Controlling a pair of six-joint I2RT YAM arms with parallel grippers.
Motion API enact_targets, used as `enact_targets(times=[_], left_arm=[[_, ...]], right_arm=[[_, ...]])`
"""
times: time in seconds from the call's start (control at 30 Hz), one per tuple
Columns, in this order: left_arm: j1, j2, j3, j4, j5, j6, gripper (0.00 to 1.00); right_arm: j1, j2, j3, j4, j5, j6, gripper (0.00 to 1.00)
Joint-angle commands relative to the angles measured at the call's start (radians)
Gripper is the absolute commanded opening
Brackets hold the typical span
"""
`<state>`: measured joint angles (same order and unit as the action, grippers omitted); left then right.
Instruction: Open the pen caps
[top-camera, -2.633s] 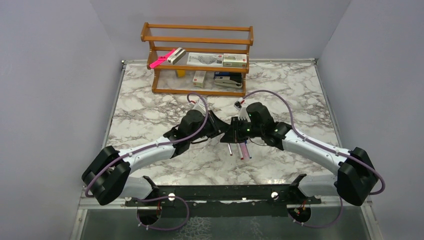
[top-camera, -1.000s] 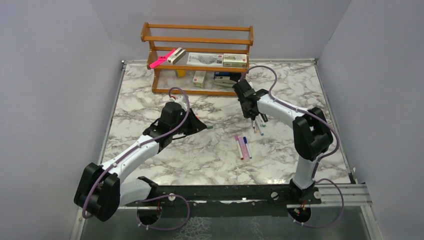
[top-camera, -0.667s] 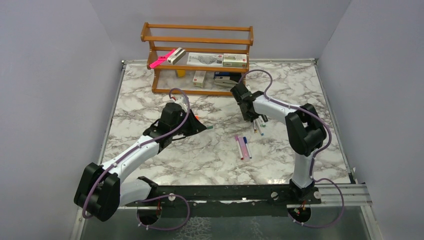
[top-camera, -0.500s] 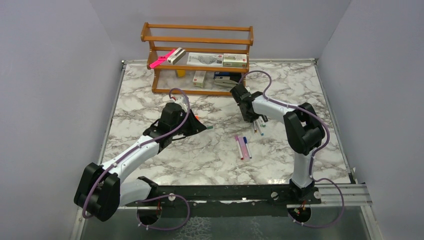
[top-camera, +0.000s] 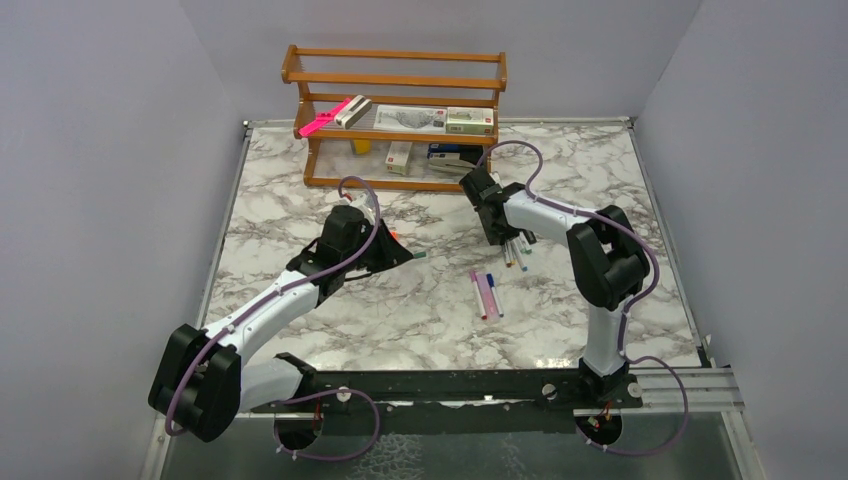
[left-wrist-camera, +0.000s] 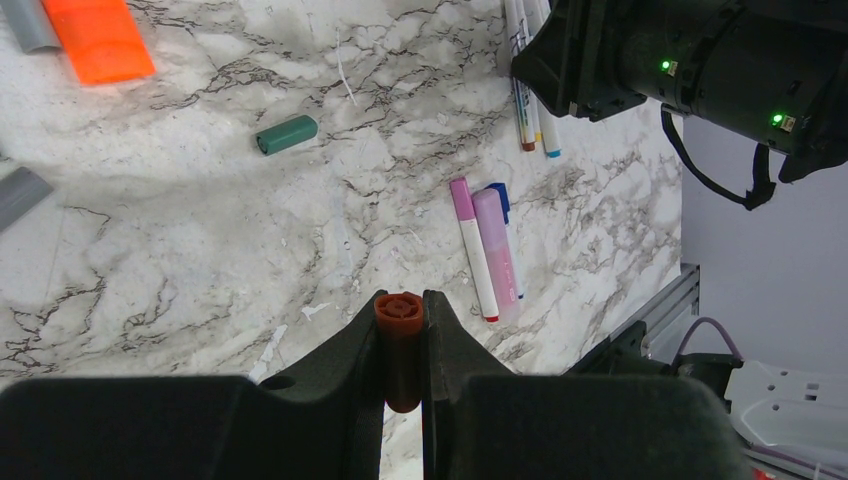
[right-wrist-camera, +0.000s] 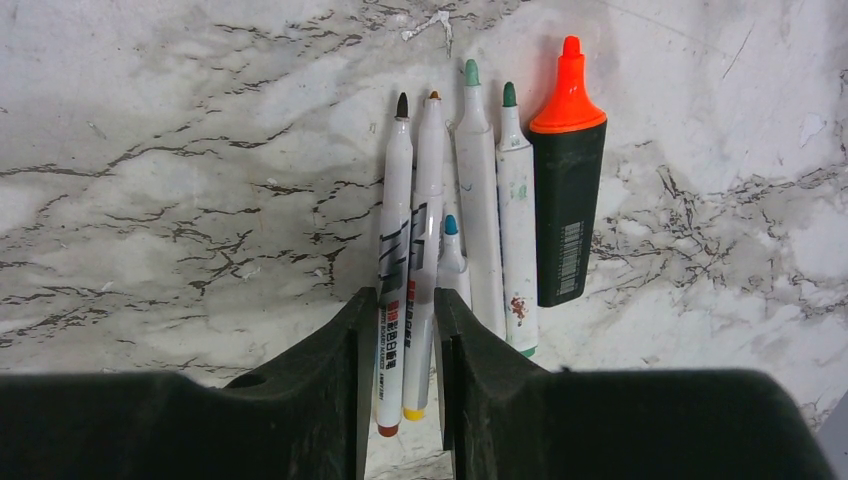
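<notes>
Uncapped pens (right-wrist-camera: 480, 230), six, at 12 o'clock of barely parted, empty right gripper (right-wrist-camera: 403, 300); capped markers (left-wrist-camera: 497, 255) outstanding; dark-red cap (left-wrist-camera: 400, 345) is clamped by left gripper (left-wrist-camera: 400, 302).

**White shells, black joints, lilac cables**

The left arm (top-camera: 268, 308) and right arm (top-camera: 545, 210) have white shells between chunky black joint housings. A lilac cable (top-camera: 357, 188) runs along each arm. The fingers (left-wrist-camera: 330, 385) are matte black and wedge-shaped. Two small green lights (left-wrist-camera: 664, 66) glow on the right wrist housing. The bases share a black rail (top-camera: 440, 385) with silver bolts (top-camera: 548, 390).
</notes>
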<state>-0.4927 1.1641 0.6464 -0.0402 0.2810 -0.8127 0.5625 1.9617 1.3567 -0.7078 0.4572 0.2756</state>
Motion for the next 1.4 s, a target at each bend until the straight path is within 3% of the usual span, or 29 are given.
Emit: enact_targets(times=[0.0,0.27,0.6,0.8,0.97,1.1,1.37], left_arm=[[0.003,-0.002,0.023,-0.001,0.007,0.013,0.04],[0.003,0.007,0.04,-0.033,-0.016,0.037,0.04],[0.012,0.133,0.126,-0.108,-0.156,0.138,0.08],[0.048,0.255,0.205,-0.137,-0.192,0.199,0.13],[0.064,0.337,0.242,-0.151,-0.203,0.229,0.17],[0.065,0.36,0.241,-0.149,-0.204,0.23,0.31],[0.079,0.332,0.221,-0.159,-0.21,0.233,0.37]], right_arm=[[-0.005,0.01,0.019,-0.004,0.032,0.013,0.28],[-0.004,-0.083,0.019,-0.031,-0.004,0.036,0.28],[-0.003,-0.344,-0.12,0.034,-0.351,0.072,0.28],[0.004,-0.478,-0.248,0.091,-0.479,0.108,0.28],[0.004,-0.523,-0.311,0.096,-0.488,0.113,0.28],[0.004,-0.541,-0.341,0.107,-0.499,0.116,0.28],[0.004,-0.544,-0.379,0.114,-0.491,0.117,0.28]])
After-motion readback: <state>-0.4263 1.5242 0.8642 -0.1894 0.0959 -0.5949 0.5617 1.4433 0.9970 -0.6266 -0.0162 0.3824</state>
